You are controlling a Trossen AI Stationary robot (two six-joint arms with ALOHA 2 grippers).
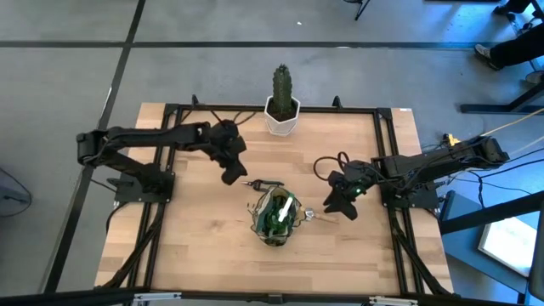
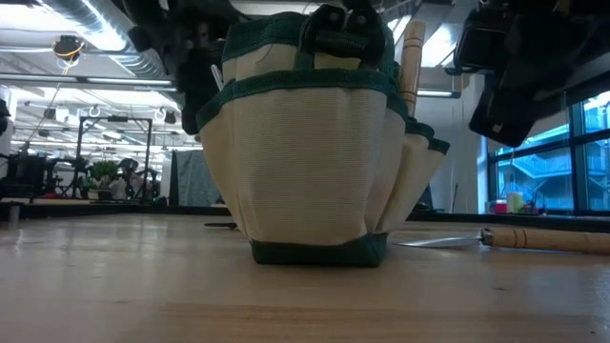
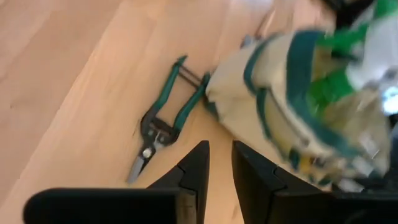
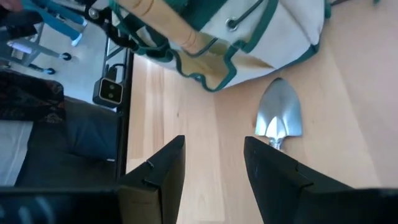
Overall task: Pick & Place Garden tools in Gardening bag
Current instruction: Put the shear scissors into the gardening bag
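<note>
The gardening bag (image 1: 276,218), tan with green trim, stands upright near the table's middle; something green (image 3: 336,81) shows inside it, and a wooden handle (image 2: 412,57) sticks up from a side pocket. Green-handled pruning shears (image 3: 158,124) lie flat on the table on the bag's far side. A wooden-handled trowel (image 2: 534,238) lies flat to the bag's right, its blade (image 4: 280,115) toward the bag. My left gripper (image 3: 221,155) hovers left of the shears, open by a narrow gap with nothing in it. My right gripper (image 4: 214,152) hovers open just right of the trowel.
A green cactus in a white pot (image 1: 282,106) stands at the table's far edge, behind the bag. A black frame (image 1: 382,115) runs around the wooden tabletop. Bare wood lies in front of the bag, toward the near edge.
</note>
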